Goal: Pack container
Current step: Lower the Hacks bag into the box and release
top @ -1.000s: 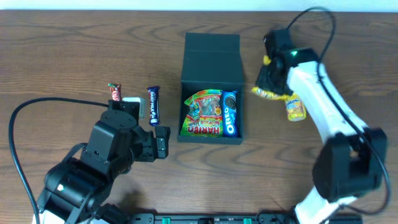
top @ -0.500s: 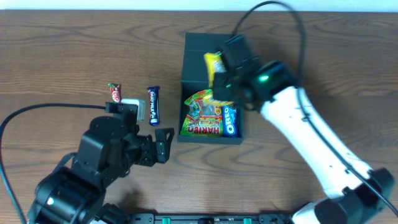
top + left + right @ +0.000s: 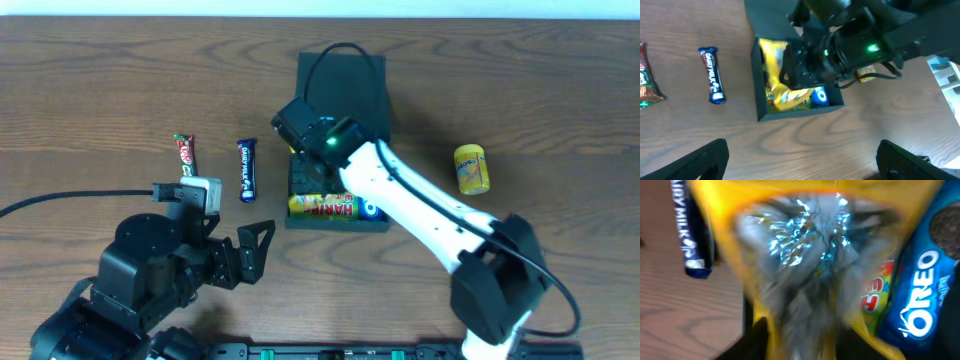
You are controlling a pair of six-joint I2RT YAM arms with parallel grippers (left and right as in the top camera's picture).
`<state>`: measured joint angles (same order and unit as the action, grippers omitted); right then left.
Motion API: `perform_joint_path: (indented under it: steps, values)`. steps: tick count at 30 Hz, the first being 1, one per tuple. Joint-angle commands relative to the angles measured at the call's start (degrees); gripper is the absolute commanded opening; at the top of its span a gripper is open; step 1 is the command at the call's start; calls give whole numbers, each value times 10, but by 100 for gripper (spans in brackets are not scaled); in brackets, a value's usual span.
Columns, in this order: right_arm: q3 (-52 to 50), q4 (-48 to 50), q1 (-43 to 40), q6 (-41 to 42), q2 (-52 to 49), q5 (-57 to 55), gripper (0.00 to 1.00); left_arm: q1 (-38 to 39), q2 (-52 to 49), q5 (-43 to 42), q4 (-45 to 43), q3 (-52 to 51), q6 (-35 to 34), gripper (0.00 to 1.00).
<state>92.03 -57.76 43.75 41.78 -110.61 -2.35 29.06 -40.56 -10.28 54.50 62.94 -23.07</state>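
The dark teal container [image 3: 337,224] stands mid-table with its flap lid [image 3: 345,78] open at the back. Inside lie a Haribo packet [image 3: 328,207] and a blue Oreo packet [image 3: 369,211]. My right gripper [image 3: 306,168] is shut on a yellow snack packet [image 3: 777,75] and holds it over the container's left side. In the right wrist view that packet [image 3: 805,255] fills the frame, blurred, beside the Oreo packet [image 3: 920,300]. My left gripper [image 3: 256,250] is open and empty above bare wood, in front of and left of the container [image 3: 800,111].
A blue Dairy Milk bar [image 3: 246,168] and a red and green snack packet lie left of the container. A small yellow tub [image 3: 471,168] lies to its right. The right arm stretches across the table's right half. A cable runs along the left.
My right gripper has carried the yellow packet from the right of the table to the container's left side. The small yellow tub stayed on the table. The left arm drifted slightly nearer.
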Motion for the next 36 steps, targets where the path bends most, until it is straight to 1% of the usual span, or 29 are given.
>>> perform_joint_path:
  steps: [1, 2, 3, 4, 6, 8, 9, 10, 11, 12, 13, 17, 23, 30, 36]
  values:
    - [0, 1, 2, 19, -5, -13, 54, -2, 2, -3, 8, 6, 6, 95]
    - [1, 2, 2, 19, -5, -13, 63, -2, 2, -3, 10, 6, 6, 95]
    - [1, 2, 1, 19, -4, -13, 68, -2, 2, -3, 10, 6, 6, 95]
    - [2, 1, 0, 19, -3, -13, 70, -2, 2, -3, 10, 6, 6, 95]
    - [3, -2, -4, 19, 3, -13, 70, -2, 2, -3, 10, 6, 6, 95]
    - [8, -12, -11, 18, 14, -13, 64, -2, 2, -3, 10, 6, 7, 95]
    - [9, -15, -15, 13, 21, -13, 57, -2, 2, -3, 10, 6, 7, 95]
    - [9, -15, -19, 4, 30, -13, 43, -2, 2, -2, 10, 6, 8, 95]
    - [9, -17, -25, -6, 39, -13, 25, -2, 2, -1, 11, 6, 8, 95]
    - [9, -17, -30, -18, 46, -13, 10, -2, 2, 0, 12, 6, 8, 95]
    - [9, -17, -35, -27, 50, -13, 2, -2, 2, 2, 12, 6, 8, 95]
    - [5, -25, -43, -35, 45, -12, 2, -2, 2, 2, 12, 5, 8, 95]
    - [-36, 5, -38, -41, 20, -10, 2, -2, 2, 2, 15, 5, 8, 95]
    - [-125, 90, -38, -41, 5, 14, 1, -2, 2, 4, 26, 5, 8, 95]
    - [-171, 149, -38, -41, 4, 31, 2, -2, 2, 4, 27, 5, 9, 95]
